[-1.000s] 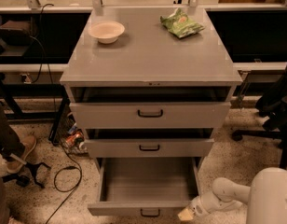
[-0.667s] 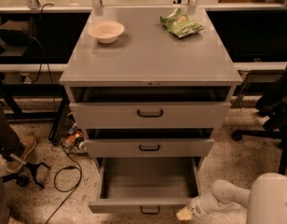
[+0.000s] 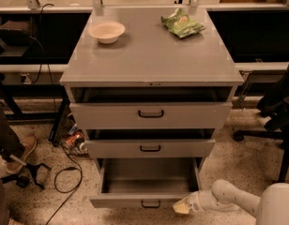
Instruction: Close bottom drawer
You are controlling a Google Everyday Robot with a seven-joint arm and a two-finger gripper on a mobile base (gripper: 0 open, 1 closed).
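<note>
Gripper (image 3: 182, 206) sits low in the frame, right of centre, just beside the right end of the pulled-out bottom drawer (image 3: 117, 201); open or closed, I cannot tell.

My end effector (image 3: 183, 206) sits low at the right end of the bottom drawer (image 3: 117, 201) front, to the right of its handle (image 3: 150, 204). That drawer sticks out furthest, below the middle drawer (image 3: 111, 149), which lies below the top drawer (image 3: 107, 115). On the counter (image 3: 149, 60) above, a bowl (image 3: 107, 31) sits back left and a bag (image 3: 182, 23) back right. A cable (image 3: 64, 177) lies on the floor to the left.
</note>
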